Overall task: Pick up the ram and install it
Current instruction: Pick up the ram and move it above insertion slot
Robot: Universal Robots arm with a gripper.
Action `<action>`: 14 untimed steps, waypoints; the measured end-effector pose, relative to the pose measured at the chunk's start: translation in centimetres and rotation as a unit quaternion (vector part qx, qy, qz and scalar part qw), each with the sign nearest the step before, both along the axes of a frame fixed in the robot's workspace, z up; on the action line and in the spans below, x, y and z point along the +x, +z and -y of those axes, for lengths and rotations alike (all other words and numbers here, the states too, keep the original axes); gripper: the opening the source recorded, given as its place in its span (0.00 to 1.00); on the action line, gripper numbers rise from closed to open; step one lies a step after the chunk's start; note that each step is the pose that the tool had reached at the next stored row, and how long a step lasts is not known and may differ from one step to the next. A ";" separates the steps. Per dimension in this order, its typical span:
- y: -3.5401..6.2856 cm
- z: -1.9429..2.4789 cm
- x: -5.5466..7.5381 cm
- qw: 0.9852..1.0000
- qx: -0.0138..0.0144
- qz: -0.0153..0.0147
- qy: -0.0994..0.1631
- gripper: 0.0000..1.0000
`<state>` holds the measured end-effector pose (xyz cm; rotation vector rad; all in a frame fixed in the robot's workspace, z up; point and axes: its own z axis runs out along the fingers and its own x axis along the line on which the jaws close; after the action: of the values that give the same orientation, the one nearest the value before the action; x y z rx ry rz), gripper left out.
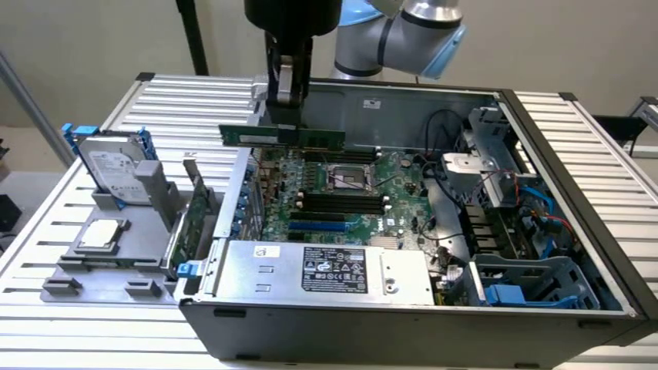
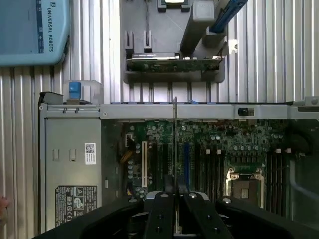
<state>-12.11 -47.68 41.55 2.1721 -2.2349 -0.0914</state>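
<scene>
As the gripper (image 1: pixel 280 114) is clamped on the ram (image 1: pixel 298 138), we see the stick held level in the air above the motherboard (image 1: pixel 355 166). We judge that the pick-up is done. The installing is left, because the ram is well apart from the memory slots (image 1: pixel 334 202) on the motherboard.

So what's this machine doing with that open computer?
A robot arm holds a ram stick in its shut jaws, above the motherboard inside the open computer case. The stick is not yet seated in any slot. A hard drive and another green card stand in a grey holder beside the case, on the exterior view's left.
</scene>
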 end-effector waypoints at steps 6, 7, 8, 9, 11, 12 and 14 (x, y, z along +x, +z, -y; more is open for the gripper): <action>-0.41 -1.92 1.2 1.000 0.000 0.000 0.000 0.13; -0.48 -2.23 1.4 1.000 0.000 0.000 0.000 0.13; -0.56 -2.54 1.7 1.000 0.000 0.000 0.000 0.13; -0.65 -2.82 1.9 1.000 0.000 0.000 0.000 0.13; -0.86 -3.30 2.5 1.000 0.000 0.000 0.000 0.13; -0.98 -3.49 2.8 1.000 0.000 0.000 0.000 0.13; -1.25 -3.84 3.6 1.000 0.000 0.000 0.000 0.13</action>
<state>-8.48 -43.85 40.30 2.1722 -2.2348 -0.0914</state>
